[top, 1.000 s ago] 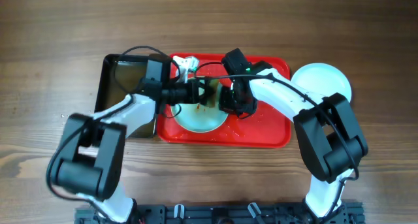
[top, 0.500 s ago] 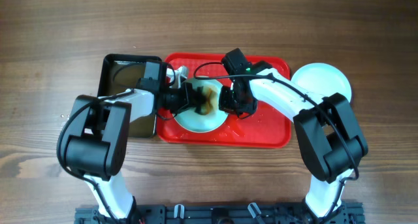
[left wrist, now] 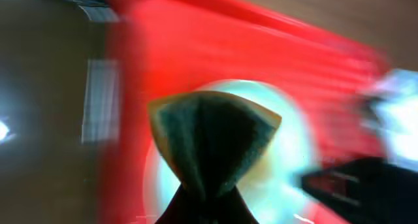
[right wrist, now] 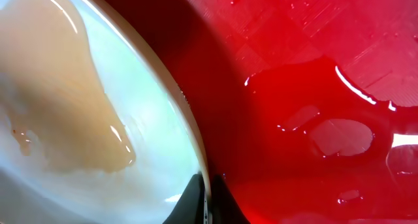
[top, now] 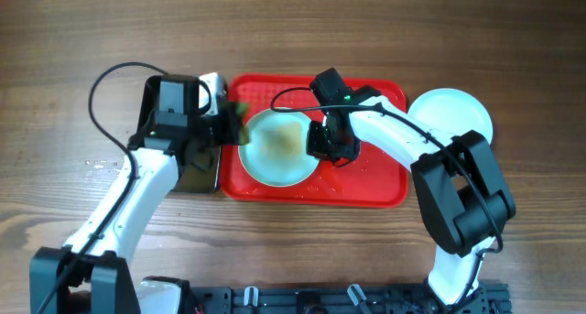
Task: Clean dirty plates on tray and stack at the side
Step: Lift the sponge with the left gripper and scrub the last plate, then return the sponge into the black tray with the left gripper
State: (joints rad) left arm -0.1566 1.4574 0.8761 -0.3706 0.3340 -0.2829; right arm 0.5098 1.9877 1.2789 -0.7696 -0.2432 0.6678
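Note:
One dirty plate (top: 275, 154) lies on the red tray (top: 375, 181), its centre smeared pale brown; it shows blurred in the left wrist view (left wrist: 287, 152) and close up in the right wrist view (right wrist: 98, 119). My right gripper (top: 322, 142) is shut on the plate's right rim (right wrist: 208, 191). My left gripper (top: 229, 126) is shut on a green sponge (left wrist: 209, 139), held at the tray's left edge, beside the plate. A clean plate (top: 453, 113) lies on the table right of the tray. A third plate is not seen.
A black tray (top: 169, 99) lies left of the red tray, under my left arm. Water pools on the red tray (right wrist: 326, 119) right of the plate. The wooden table (top: 293, 30) surrounds everything.
My left gripper has drawn the sponge left off the plate's centre to the tray's left edge. A pale brown smear remains on the plate. The right gripper has stayed on the rim.

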